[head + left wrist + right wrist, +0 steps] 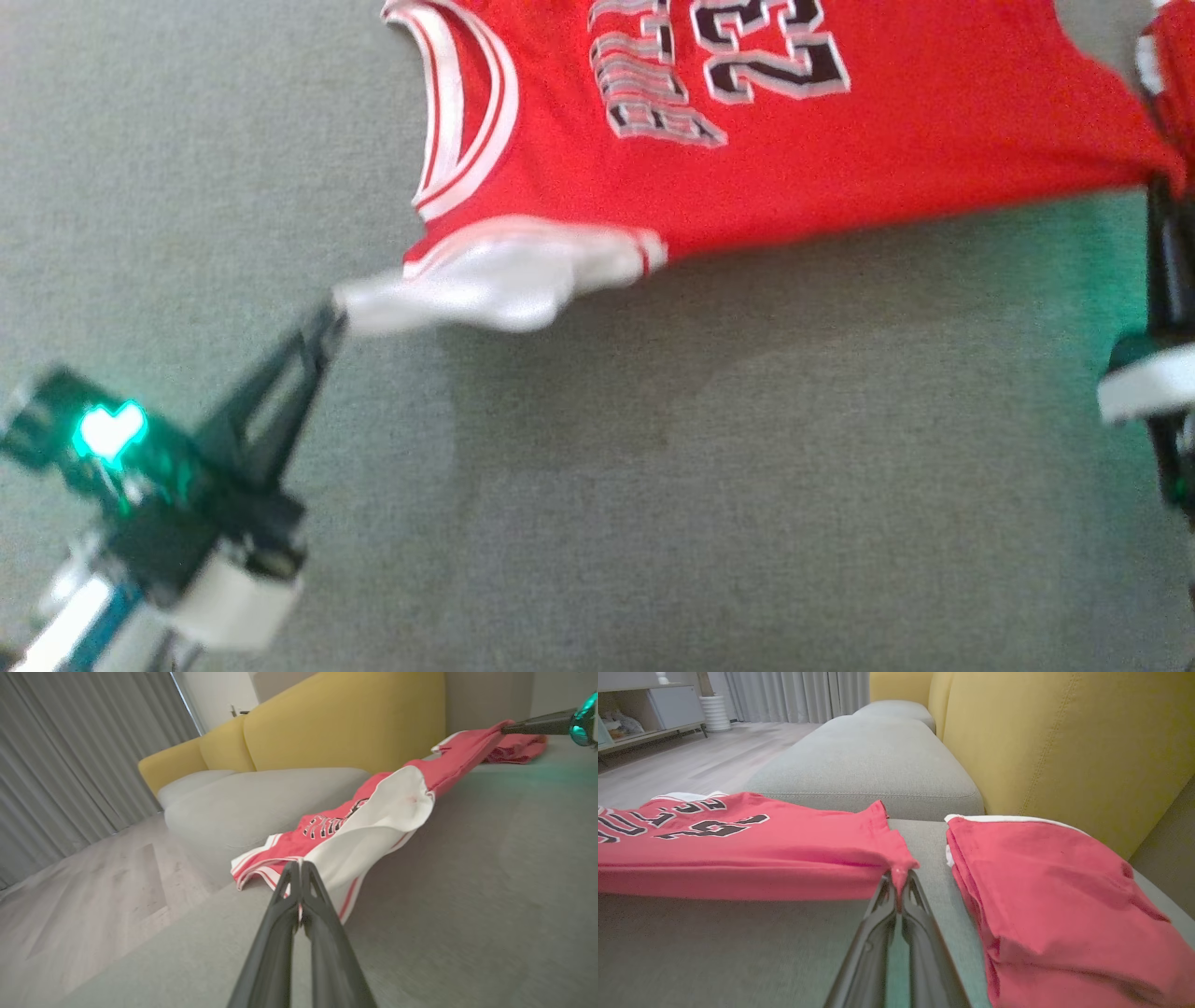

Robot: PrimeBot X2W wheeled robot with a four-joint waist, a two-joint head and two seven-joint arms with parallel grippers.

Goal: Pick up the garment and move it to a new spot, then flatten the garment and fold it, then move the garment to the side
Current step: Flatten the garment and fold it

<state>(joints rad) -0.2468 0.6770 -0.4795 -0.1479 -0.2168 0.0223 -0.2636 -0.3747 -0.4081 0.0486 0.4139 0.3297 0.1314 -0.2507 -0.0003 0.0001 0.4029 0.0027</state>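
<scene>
The garment (840, 159) is a red basketball jersey with white trim and black numbers, stretched taut just above the grey sofa seat. My left gripper (331, 313) is shut on its white shoulder edge at the lower left of the head view. From the left wrist, that gripper (299, 865) pinches the white fabric of the garment (373, 821). My right gripper (1162, 187) is shut on the red hem corner at the right edge. Seen from the right wrist, the right gripper (899, 877) clamps a bunched corner of the garment (738, 849).
A folded pile of red cloth (1041, 896) lies just right of my right gripper on the grey seat (653, 485). The yellow backrest (1064, 742) rises behind it. A second grey cushion (868, 765) and wooden floor (84, 896) lie beyond the seat edge.
</scene>
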